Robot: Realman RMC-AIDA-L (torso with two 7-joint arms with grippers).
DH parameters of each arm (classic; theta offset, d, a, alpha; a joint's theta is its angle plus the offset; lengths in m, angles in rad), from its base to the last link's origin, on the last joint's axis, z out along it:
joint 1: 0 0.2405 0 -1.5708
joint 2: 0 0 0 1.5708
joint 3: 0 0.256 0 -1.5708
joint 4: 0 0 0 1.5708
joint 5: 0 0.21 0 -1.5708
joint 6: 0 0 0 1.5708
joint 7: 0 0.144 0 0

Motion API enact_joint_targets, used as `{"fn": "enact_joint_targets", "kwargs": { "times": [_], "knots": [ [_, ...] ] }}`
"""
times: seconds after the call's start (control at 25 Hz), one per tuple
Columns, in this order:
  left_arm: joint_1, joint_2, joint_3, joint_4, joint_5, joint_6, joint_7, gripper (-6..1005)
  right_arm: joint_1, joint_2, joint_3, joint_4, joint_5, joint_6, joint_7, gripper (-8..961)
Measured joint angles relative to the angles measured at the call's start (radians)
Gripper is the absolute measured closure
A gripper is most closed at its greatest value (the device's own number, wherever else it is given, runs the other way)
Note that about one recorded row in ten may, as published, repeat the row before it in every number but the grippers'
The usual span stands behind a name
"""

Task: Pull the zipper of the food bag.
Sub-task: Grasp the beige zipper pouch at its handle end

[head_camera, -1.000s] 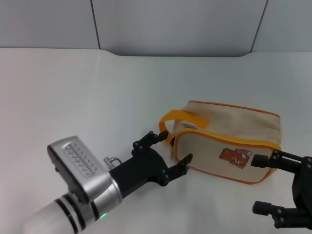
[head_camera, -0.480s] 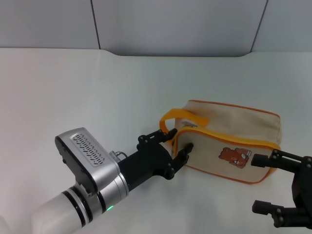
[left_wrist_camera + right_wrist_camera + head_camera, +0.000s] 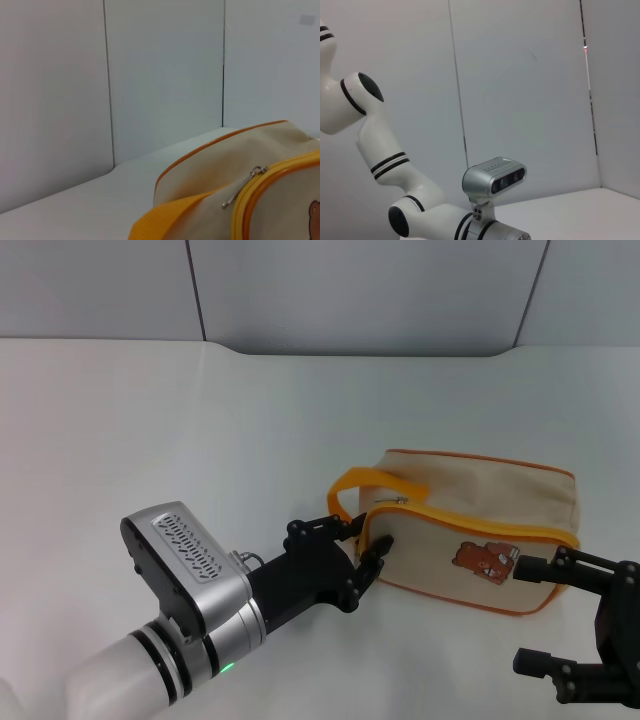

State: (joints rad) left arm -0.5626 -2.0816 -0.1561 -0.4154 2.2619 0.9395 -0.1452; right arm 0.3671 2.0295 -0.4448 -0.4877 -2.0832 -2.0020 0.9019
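The food bag (image 3: 470,500) is a beige canvas box with orange piping and a bear picture, lying on the white table at centre right. Its orange strap handle (image 3: 362,480) loops at the end facing my left arm. The silver zipper pull (image 3: 392,501) lies on the track near that end. It shows free and ungripped in the left wrist view (image 3: 242,189), beside the bag's canvas (image 3: 210,172). My left gripper (image 3: 365,536) is open with narrowed jaws at the bag's near corner, just below the pull. My right gripper (image 3: 535,615) is open at the bag's bear-picture side, near the front edge.
The white table (image 3: 200,420) runs back to grey wall panels (image 3: 350,290). The right wrist view shows my left arm with its camera housing (image 3: 494,181), the wall and the table edge, not the bag.
My left gripper has moved forward to the bag's corner and its jaws have narrowed from wide open. The bag and the right arm have stayed still.
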Motion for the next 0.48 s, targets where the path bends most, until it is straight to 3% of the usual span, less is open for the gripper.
{"fn": "enact_joint_targets", "kwargs": {
  "times": [0.28, 0.48],
  "knots": [
    [0.013, 0.000, 0.004, 0.002, 0.002, 0.041, 0.002, 716, -0.001, 0.000, 0.001, 0.000, 0.000, 0.003, 0.000, 104],
    [0.012, 0.000, 0.005, 0.002, 0.002, 0.042, 0.002, 823, -0.003, 0.000, 0.003, 0.000, 0.002, 0.013, 0.000, 104]
  ]
}}
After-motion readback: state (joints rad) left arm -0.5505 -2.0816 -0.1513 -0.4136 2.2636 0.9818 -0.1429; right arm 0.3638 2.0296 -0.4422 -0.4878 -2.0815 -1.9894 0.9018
